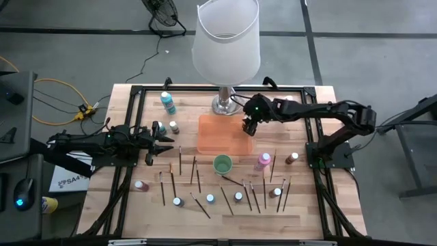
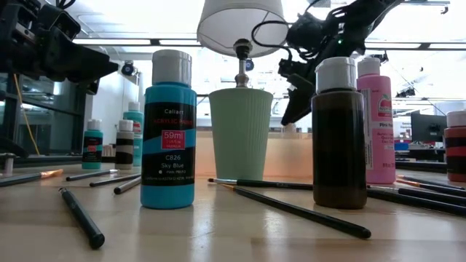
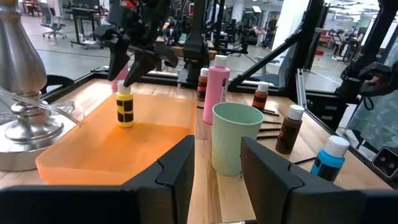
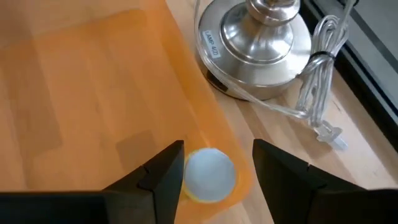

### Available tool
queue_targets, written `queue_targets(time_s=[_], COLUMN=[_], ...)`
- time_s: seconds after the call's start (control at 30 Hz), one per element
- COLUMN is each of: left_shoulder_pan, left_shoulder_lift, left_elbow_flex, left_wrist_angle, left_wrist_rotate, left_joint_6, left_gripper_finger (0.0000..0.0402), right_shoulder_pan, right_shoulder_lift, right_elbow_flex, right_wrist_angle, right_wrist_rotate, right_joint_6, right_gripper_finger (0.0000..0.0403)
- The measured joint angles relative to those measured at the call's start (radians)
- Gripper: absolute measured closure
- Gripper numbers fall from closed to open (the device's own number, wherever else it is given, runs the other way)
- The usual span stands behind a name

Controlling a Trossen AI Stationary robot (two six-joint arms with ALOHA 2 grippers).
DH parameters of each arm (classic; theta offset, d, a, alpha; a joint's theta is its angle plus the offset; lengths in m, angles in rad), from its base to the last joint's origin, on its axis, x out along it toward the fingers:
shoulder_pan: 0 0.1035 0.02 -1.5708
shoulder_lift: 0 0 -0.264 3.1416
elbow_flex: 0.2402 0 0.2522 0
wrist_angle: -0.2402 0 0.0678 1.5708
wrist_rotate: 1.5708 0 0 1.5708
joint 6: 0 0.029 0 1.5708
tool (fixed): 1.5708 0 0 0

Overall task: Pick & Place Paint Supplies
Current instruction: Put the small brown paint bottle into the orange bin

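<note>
One small yellow bottle with a white cap stands upright in the orange tray, near the tray's upper right corner in the high view. Directly above it hangs the right claw, its fingers spread and clear of the cap, grasping nothing. Nothing else shows in the tray. Just below the tray, the green cup stands on the desk; what it holds cannot be seen. At the left of the high view, the left claw hovers over the desk, part-open and empty. Brushes and other bottles lie scattered across the lower desk.
</note>
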Motion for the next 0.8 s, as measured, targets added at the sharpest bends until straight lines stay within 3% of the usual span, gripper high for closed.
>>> queue_targets(time_s=[0.17,0.37,0.8], left_shoulder_pan=[0.0,0.0,0.0], left_shoulder_lift=[0.0,0.0,0.0], left_elbow_flex=[0.0,0.0,0.0], left_wrist_angle=[0.0,0.0,0.0], left_wrist_rotate=[0.0,0.0,0.0], left_joint_6=[0.0,0.0,0.0], left_gripper_finger=[0.0275,0.0275,0.0275], right_shoulder_pan=[0.009,0.045,0.212], right_shoulder_lift=[-0.074,-0.199,-0.409], right_elbow_flex=[0.001,0.001,0.002], right_wrist_angle=[-0.046,-0.258,-0.779], right_wrist_rotate=[0.002,0.004,-0.1], right_joint_6=[0.056,0.24,0.889], right_gripper_finger=[0.0217,0.0217,0.0217])
